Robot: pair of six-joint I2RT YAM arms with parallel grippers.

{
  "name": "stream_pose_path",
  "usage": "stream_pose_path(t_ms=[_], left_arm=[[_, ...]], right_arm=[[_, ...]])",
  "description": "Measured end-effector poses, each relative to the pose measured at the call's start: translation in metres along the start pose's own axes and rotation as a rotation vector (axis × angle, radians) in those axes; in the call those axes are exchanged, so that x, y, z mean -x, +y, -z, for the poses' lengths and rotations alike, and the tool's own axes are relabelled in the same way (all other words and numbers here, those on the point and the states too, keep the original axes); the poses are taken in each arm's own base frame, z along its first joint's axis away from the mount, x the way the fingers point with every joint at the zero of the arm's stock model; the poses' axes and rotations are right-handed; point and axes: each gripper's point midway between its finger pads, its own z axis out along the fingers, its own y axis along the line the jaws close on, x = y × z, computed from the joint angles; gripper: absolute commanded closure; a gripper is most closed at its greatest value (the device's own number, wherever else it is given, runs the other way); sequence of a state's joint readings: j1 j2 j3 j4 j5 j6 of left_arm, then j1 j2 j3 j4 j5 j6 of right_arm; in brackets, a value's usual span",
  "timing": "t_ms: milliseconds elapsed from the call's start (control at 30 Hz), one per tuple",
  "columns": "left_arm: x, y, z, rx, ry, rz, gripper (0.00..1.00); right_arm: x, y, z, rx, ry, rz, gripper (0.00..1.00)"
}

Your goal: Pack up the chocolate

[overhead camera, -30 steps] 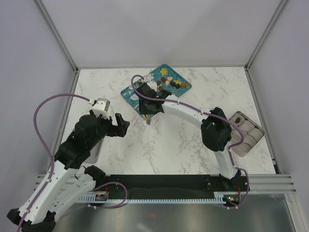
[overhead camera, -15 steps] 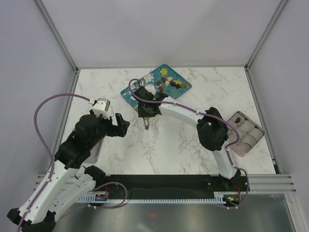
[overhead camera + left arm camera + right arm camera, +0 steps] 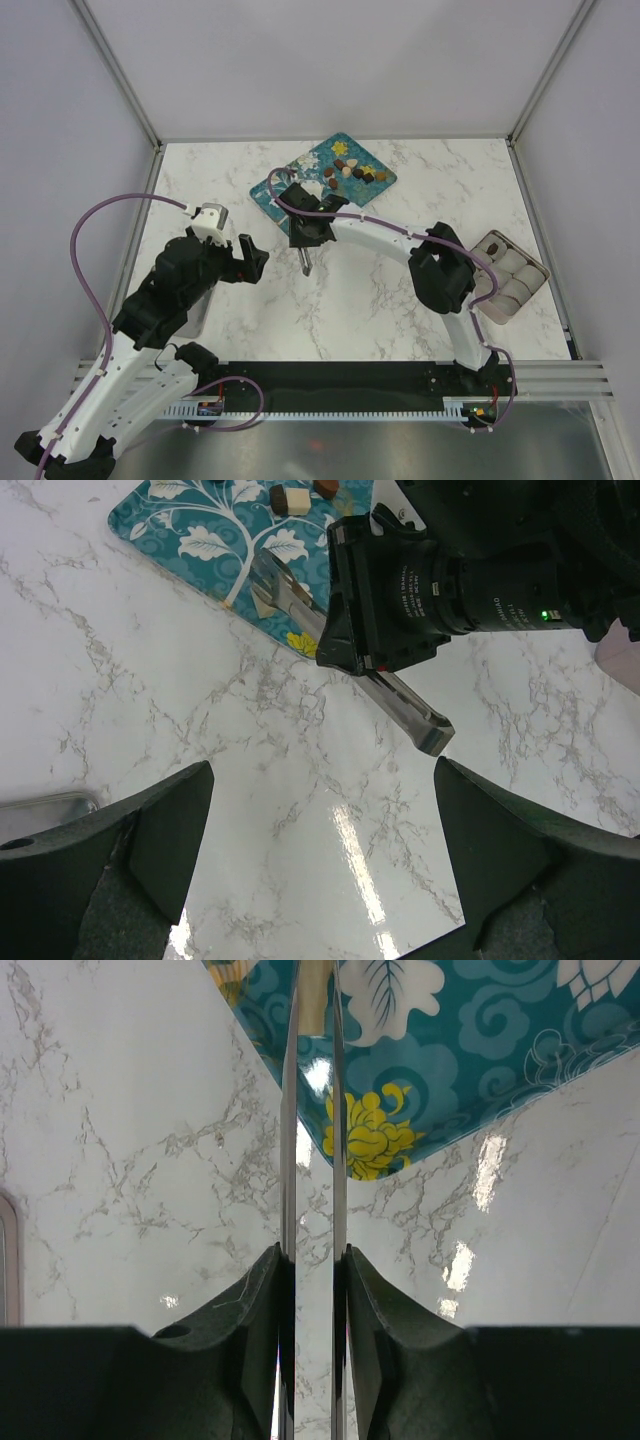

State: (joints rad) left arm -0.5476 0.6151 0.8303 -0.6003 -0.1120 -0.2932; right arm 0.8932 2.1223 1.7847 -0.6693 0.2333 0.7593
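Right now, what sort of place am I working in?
Probably a lab test cell, not a kitchen: a marble-look table boxed in by plain white walls on metal posts, with two robot arms bolted to a rail at its near edge.

The table is showing a smooth, white, grey-veined marble-look surface that is throwing bright, glossy reflections. The teal tray near the far edge is gleaming like glazed or lacquered ware, its painted flowers lying flat under the shine. The tongs are looking like polished bare metal, mirroring their surroundings. The right gripper and the left gripper are appearing as matt black plastic with a fine, slightly grainy texture. The tin at the right edge is appearing matt and pale pinkish-beige.
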Motion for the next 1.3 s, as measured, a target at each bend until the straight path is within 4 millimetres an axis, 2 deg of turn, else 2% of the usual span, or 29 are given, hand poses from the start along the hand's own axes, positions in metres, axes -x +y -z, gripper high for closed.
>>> stream_pose_path(t_ms=[200, 300, 367, 467, 567, 800, 1000, 1300], left_arm=[[0.0, 0.0, 0.0, 0.0, 0.0, 0.0, 0.0], [0.0, 0.0, 0.0, 0.0, 0.0, 0.0, 0.0], [0.0, 0.0, 0.0, 0.001, 0.003, 0.0, 0.0], [-0.001, 0.0, -0.001, 0.001, 0.007, -0.001, 0.0], [-0.002, 0.0, -0.002, 0.001, 0.013, -0.001, 0.0], [-0.005, -0.002, -0.005, -0.009, 0.03, -0.003, 0.0], [-0.006, -0.005, -0.005, -0.026, 0.036, -0.003, 0.0], [-0.006, -0.007, -0.004, -0.036, 0.037, -0.002, 0.0]], right_arm=[[0.008, -0.004, 0.021, 0.013, -0.029, -0.002, 0.71], [0.016, -0.012, 0.038, 0.016, -0.049, -0.008, 0.71], [0.024, -0.025, 0.052, 0.007, -0.071, -0.021, 0.71], [0.033, -0.06, 0.073, -0.035, -0.098, -0.054, 0.72], [0.038, -0.108, 0.098, -0.096, -0.126, -0.104, 0.72], [0.035, -0.218, 0.166, -0.256, -0.189, -0.23, 0.72], [0.015, -0.281, 0.203, -0.379, -0.183, -0.303, 0.72], [-0.024, -0.375, 0.232, -0.594, -0.088, -0.47, 0.71]])
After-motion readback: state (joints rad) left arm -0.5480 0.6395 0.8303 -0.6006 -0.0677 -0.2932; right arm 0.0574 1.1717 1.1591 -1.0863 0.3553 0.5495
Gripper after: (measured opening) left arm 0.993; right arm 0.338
